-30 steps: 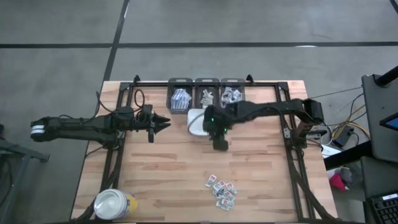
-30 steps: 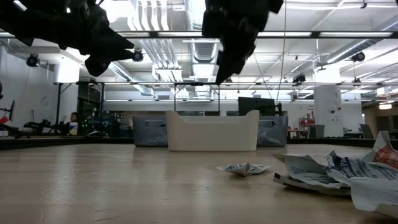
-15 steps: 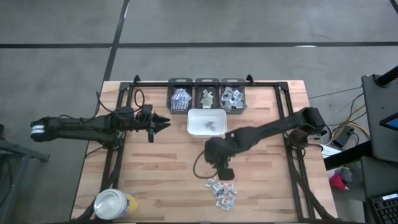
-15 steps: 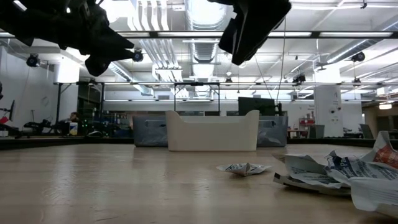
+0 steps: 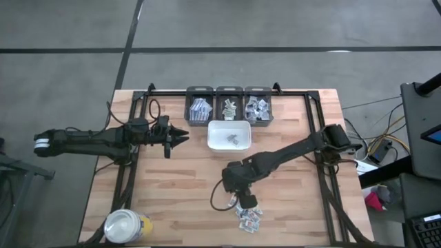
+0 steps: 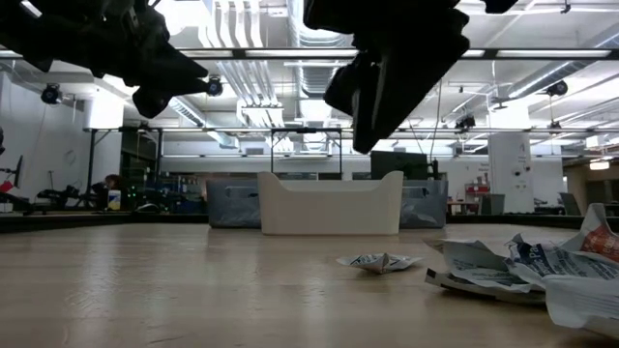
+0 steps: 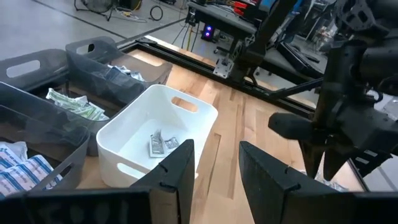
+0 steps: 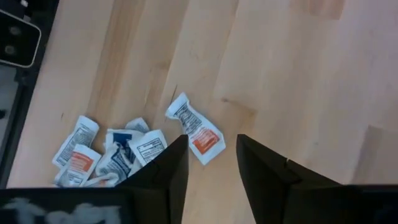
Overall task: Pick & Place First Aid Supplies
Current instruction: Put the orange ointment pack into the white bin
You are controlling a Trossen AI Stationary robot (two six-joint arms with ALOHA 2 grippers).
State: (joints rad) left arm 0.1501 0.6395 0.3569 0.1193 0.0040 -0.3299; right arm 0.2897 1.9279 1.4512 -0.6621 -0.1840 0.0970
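The wooden table (image 5: 172,179) is made of light planks. At the far edge three dark bins (image 5: 229,105) stand in a row with packets inside. Just in front of the middle bin sits a white tray (image 5: 229,136) holding a few packets. Near the front edge, a bit right of the middle, lies a small pile of packets (image 5: 249,213). A yellow jar (image 5: 126,226) with a white lid stands at the near left corner.

Two dark jointed arms, white band on left arm's rear, loose black cables
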